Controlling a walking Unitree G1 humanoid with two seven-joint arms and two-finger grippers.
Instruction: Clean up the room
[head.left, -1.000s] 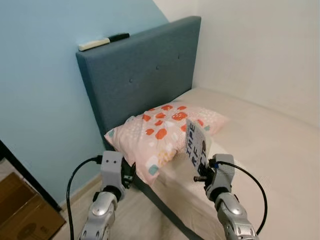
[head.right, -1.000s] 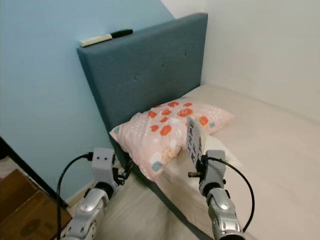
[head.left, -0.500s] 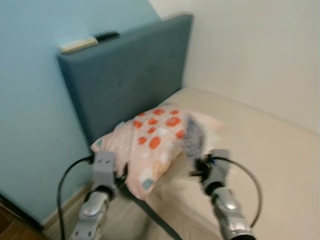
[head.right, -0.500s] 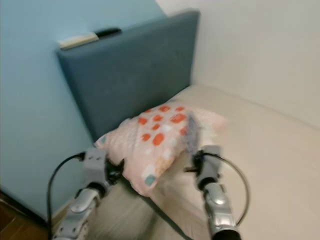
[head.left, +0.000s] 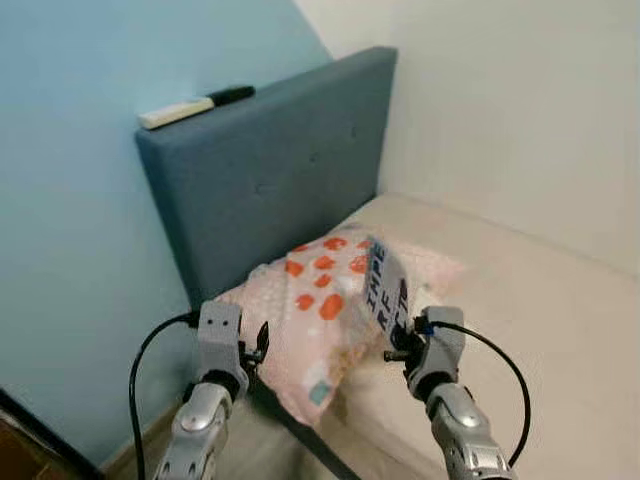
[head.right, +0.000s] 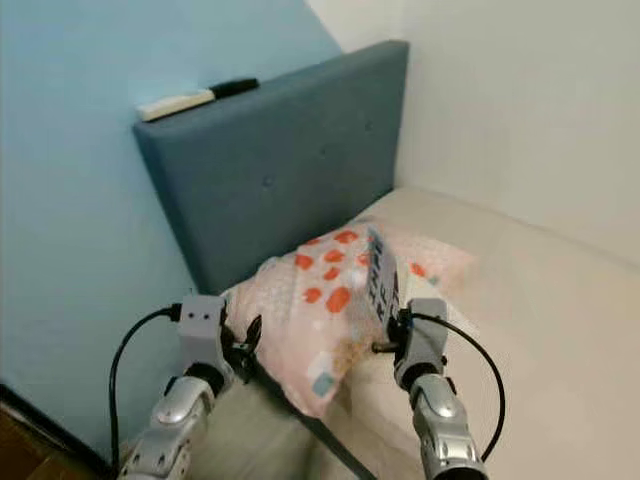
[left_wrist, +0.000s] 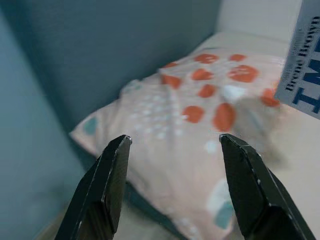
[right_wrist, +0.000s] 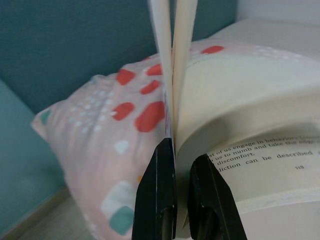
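My right gripper (head.left: 398, 338) is shut on a book (head.left: 386, 286) with a pale cover and dark blue lettering, held upright over the bed's near edge. In the right wrist view the fingers (right_wrist: 159, 200) pinch the book's pages (right_wrist: 172, 65), and printed text shows on an open page (right_wrist: 260, 160). A pink pillow (head.left: 310, 300) with orange spots lies at the head of the bed, just beyond the book. My left gripper (left_wrist: 172, 145) is open beside the bed, pointing at the pillow (left_wrist: 190, 125), with nothing between its fingers.
The bed's beige mattress (head.left: 540, 290) runs to the right along a white wall. A blue-grey upholstered headboard (head.left: 270, 170) stands against the light blue wall (head.left: 70, 220). A white and black remote-like object (head.left: 195, 103) lies on top of the headboard.
The camera has shifted and steadied after a blurred frame, so the scene sits slightly differently. The right gripper still holds the book; the left stays open.
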